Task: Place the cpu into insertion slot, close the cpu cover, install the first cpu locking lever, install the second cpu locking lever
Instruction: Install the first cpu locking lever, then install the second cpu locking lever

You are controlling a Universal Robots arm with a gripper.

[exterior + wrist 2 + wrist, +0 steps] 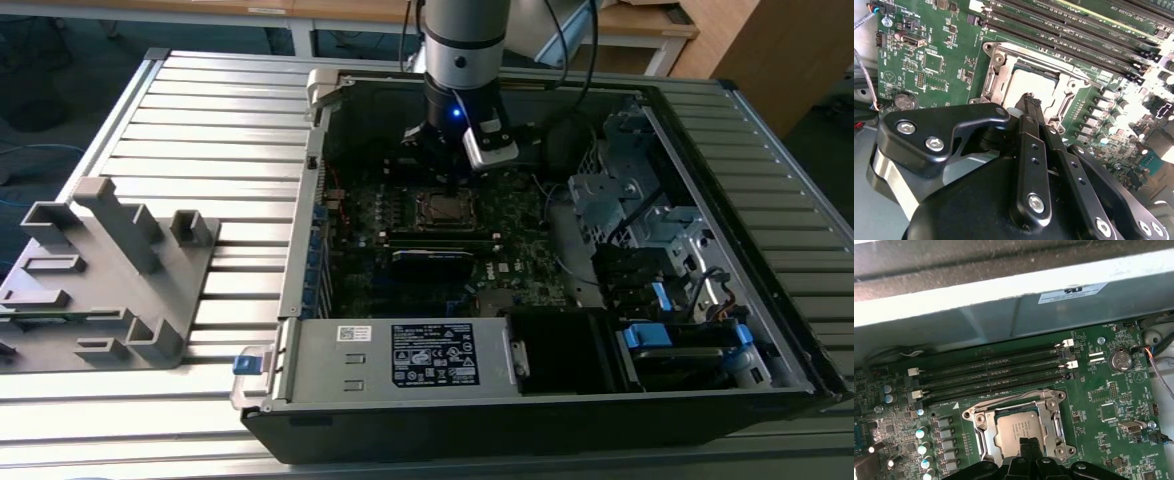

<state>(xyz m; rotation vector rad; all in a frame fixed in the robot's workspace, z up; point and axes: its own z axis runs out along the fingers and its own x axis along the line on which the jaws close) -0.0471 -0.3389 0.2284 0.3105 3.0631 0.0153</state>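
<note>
The cpu (pixel 1014 430) lies flat in the insertion slot (pixel 445 206) on the green motherboard, its grey metal face showing through the window. The silver cpu cover (pixel 1052 412) lies down around it like a frame. In the second wrist view the cpu (pixel 1026 82) and the cpu cover (pixel 999 70) sit just beyond my fingertips. My gripper (pixel 1029 100) hangs right over the near edge of the cpu, black fingers pressed together with nothing between them. Its tip (pixel 1026 444) overlaps the chip's edge; touching or not, I cannot tell. In the exterior view the gripper (pixel 451 165) stands just behind the socket.
Long black memory slots (pixel 994 372) run beside the socket. The grey case wall (pixel 1004 295) rises behind them. A labelled power-supply box (pixel 400 355) sits at the case front, a drive cage (pixel 627 200) on the exterior view's right, a grey fixture (pixel 107 270) on the table's left.
</note>
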